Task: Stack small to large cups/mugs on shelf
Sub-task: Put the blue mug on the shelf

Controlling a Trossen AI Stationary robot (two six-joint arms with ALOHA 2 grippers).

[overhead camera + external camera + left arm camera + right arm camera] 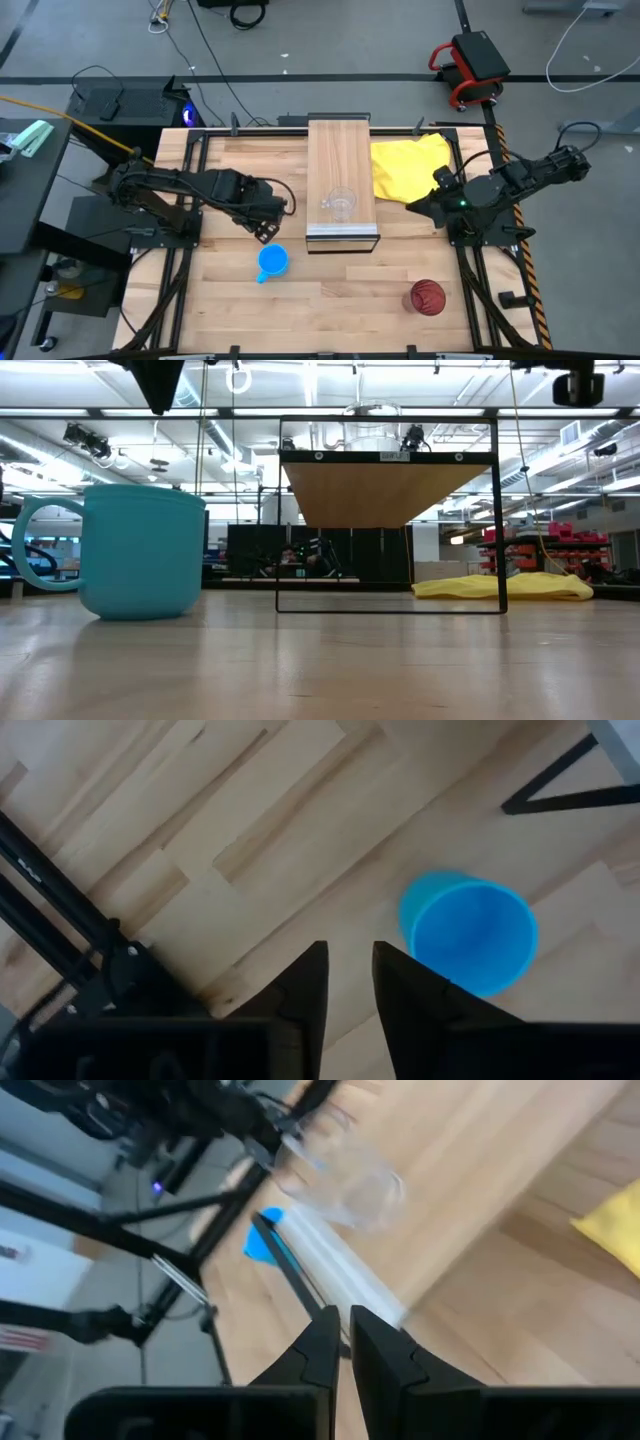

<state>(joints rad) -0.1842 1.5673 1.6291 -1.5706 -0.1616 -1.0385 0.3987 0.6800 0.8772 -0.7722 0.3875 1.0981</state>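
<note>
The clear glass cup [340, 205] stands on the near end of the light-wood shelf [340, 150]. The blue mug [272, 262] sits upright on the table, left of the shelf's near end, its handle toward the near left. The dark red tumbler [427, 297] stands at the near right. My left gripper [350, 970] points down, open and empty, hovering just beyond the mug [470, 935] on its far side. My right gripper [345, 1330] hangs right of the shelf, shut and empty, aimed at the glass cup [345, 1180].
A crumpled yellow cloth [410, 165] lies on the table right of the shelf, near my right gripper. The shelf's dark metal frame [500, 510] stands on thin legs, open underneath. Bare tabletop lies between the mug and the tumbler.
</note>
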